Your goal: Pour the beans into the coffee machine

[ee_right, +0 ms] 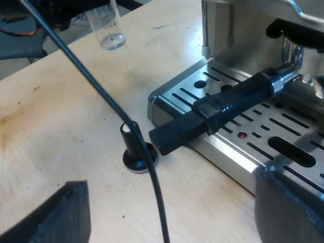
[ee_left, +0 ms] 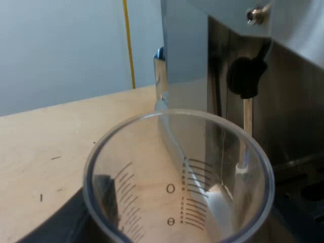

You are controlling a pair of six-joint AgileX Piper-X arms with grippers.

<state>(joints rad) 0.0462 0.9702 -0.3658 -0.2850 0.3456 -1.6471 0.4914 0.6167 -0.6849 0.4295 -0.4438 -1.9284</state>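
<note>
A clear measuring glass (ee_left: 177, 177) with printed marks stands close before the left wrist camera, and I see no beans in it. My left gripper (ee_left: 182, 220) is shut on the measuring glass, a dark finger (ee_left: 63, 220) on either side. Just beyond it rises the espresso machine (ee_left: 293, 101), showing its steel side. From the right wrist view the same glass (ee_right: 106, 25) hangs above the table, away from the machine's drip tray (ee_right: 243, 121), with the left gripper (ee_right: 76, 12) at it. My right gripper (ee_right: 172, 223) is open above the table, nothing between its fingers (ee_right: 55, 215).
The metal holder's dark handle (ee_right: 223, 109) juts out from the machine's front over the drip tray. A tamper with a black knob (ee_right: 137, 151) stands on the wooden table (ee_right: 61, 116) just off the handle's end. A steam wand (ee_left: 247, 121) hangs under a black knob (ee_left: 246, 76).
</note>
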